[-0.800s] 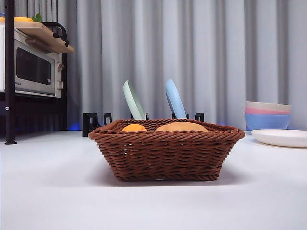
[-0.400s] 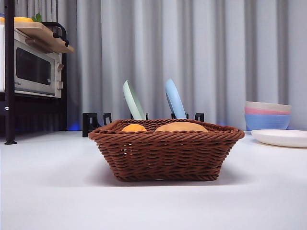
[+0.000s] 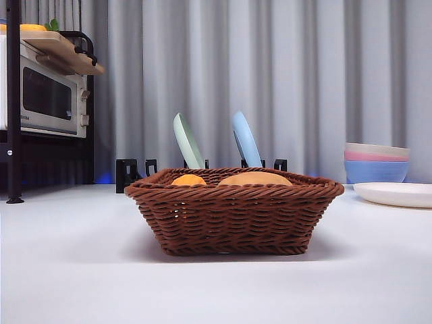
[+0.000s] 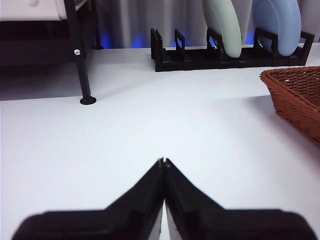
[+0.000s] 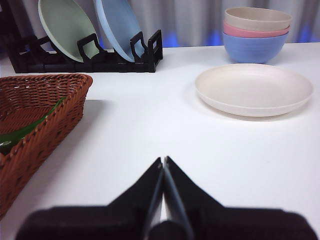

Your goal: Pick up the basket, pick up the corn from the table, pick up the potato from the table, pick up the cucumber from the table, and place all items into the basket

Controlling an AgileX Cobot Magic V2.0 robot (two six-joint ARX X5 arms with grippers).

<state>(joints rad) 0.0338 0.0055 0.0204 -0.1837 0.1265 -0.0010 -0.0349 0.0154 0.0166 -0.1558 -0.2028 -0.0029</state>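
The setting is a mock kitchen arranged as a test station. Kitchen indicators: a microwave oven (image 3: 46, 98) on a black shelf frame (image 3: 13, 101), a black dish rack (image 5: 85, 57) holding a green plate (image 5: 67, 25) and a blue plate (image 5: 119, 22) on edge, stacked bowls (image 5: 256, 32), and a cream plate (image 5: 254, 89). Staging indicators: a plain white desk (image 3: 74, 270) and a full-width grey curtain (image 3: 304, 81) as backdrop.

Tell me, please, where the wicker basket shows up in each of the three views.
Front view: basket at center, on the table.
Left wrist view: only its corner at the right edge.
Right wrist view: its corner at the left edge.
Shared landmark: the black plate rack behind it.
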